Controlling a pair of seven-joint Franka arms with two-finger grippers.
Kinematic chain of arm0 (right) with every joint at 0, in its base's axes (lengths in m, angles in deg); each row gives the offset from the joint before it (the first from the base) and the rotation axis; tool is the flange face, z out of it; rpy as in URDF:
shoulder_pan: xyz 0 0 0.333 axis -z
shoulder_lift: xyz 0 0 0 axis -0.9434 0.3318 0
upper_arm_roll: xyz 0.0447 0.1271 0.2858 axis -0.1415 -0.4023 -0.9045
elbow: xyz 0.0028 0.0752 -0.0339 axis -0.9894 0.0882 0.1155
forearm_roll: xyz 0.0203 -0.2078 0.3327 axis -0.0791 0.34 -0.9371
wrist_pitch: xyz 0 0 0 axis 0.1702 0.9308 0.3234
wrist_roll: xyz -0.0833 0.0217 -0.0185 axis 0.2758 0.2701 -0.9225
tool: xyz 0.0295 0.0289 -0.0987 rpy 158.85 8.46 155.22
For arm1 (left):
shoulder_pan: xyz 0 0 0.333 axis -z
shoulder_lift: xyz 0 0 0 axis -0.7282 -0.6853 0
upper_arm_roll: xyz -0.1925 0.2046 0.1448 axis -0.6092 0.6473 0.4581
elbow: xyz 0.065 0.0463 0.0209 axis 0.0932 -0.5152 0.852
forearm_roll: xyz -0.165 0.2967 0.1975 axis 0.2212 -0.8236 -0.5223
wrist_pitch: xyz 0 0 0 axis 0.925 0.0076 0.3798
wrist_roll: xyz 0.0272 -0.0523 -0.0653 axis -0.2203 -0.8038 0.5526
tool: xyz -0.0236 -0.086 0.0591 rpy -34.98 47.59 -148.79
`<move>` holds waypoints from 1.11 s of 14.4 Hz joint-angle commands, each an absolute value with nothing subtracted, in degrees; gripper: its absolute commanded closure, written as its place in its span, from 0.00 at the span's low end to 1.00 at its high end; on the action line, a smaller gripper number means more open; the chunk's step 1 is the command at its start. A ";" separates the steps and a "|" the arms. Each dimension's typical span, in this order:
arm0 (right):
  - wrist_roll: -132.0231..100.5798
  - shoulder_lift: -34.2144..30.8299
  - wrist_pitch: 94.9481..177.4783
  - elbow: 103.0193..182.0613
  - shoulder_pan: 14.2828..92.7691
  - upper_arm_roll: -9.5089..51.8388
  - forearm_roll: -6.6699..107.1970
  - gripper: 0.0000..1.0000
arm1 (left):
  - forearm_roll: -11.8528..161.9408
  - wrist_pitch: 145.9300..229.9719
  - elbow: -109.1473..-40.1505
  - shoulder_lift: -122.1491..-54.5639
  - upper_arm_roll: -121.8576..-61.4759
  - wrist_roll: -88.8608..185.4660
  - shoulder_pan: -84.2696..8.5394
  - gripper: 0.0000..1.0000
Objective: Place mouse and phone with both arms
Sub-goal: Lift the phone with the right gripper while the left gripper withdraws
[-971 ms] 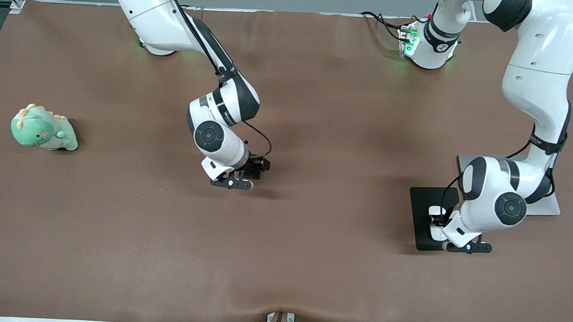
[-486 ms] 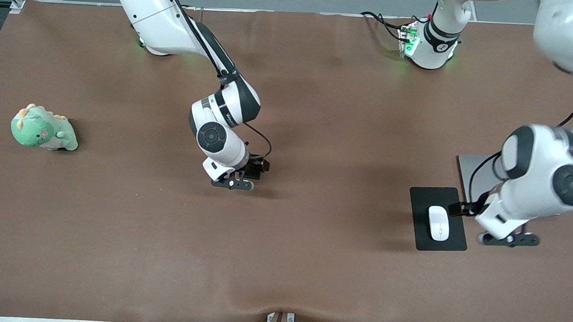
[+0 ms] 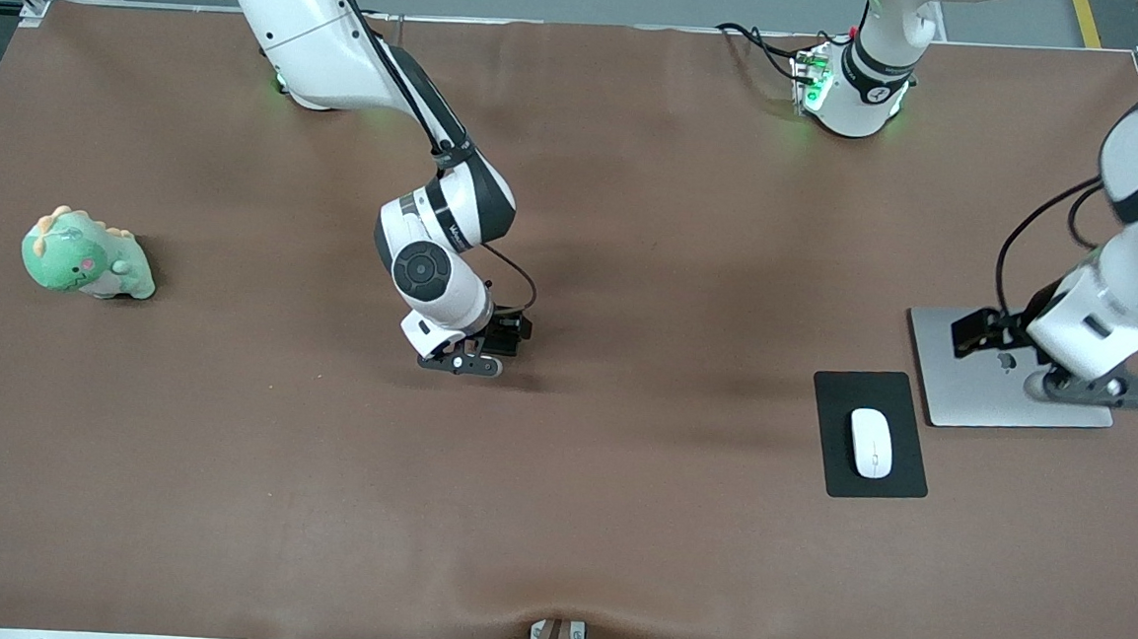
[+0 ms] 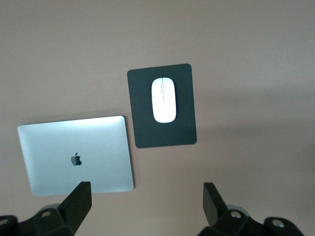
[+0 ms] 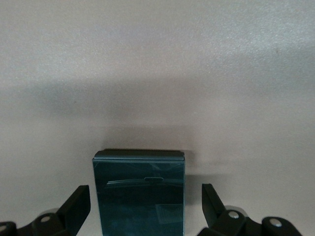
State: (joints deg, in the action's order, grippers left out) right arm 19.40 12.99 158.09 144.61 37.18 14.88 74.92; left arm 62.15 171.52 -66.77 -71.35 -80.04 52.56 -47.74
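Brown table (image 3: 616, 520), mouse parked, phone between my right fingers.
Mouse (image 3: 872, 443) lies on the black pad (image 3: 831, 474) at the laptop's (image 3: 979, 404) seven o'clock; left gripper (image 4: 145, 201) hangs released over the laptop. Right gripper (image 5: 145, 201), spread, straddles the phone (image 5: 139, 191) mid-table.

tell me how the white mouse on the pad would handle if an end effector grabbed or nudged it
The mouse looks glossy and smoothly rounded, so fingers would probably slip toward its tapering ends. It looks like rigid plastic, likely light. Lying flat on the mouse pad, it should slide, not roll or tip.
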 commanded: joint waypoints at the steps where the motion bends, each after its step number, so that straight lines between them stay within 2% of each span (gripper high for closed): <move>1: 21.30 13.43 159.63 145.47 35.82 15.36 76.04 0.00 | 63.33 167.31 -68.37 -66.53 -79.67 55.62 -47.71 0.00; 3: 21.30 13.43 161.21 146.52 35.82 15.36 76.04 0.00 | 63.33 163.71 -68.36 -63.46 -78.27 58.08 -46.92 0.00; 4: 21.30 13.51 162.09 146.70 35.82 15.36 76.04 0.11 | 63.41 162.12 -68.36 -62.22 -77.04 59.14 -46.05 0.00; 5: 21.30 13.52 161.84 146.70 35.91 15.36 76.04 0.61 | 63.85 160.98 -68.45 -60.82 -75.47 60.02 -44.99 0.00; 6: 21.48 13.34 160.79 146.44 36.69 15.19 75.86 0.91 | 65.25 160.27 -68.45 -59.84 -74.67 60.03 -44.55 0.00; 7: 22.09 13.17 159.82 145.92 36.96 15.19 75.34 1.00 | 65.87 159.65 -68.37 -59.31 -74.66 60.03 -44.46 0.00; 12: 22.01 9.48 144.80 143.02 39.42 15.28 75.07 1.00 | 65.88 154.99 -63.71 -60.19 -74.84 62.13 -44.63 0.00; 16: 14.99 3.16 134.00 143.27 45.73 15.36 75.60 1.00 | 67.37 154.28 -61.60 -62.03 -74.84 61.70 -44.98 0.00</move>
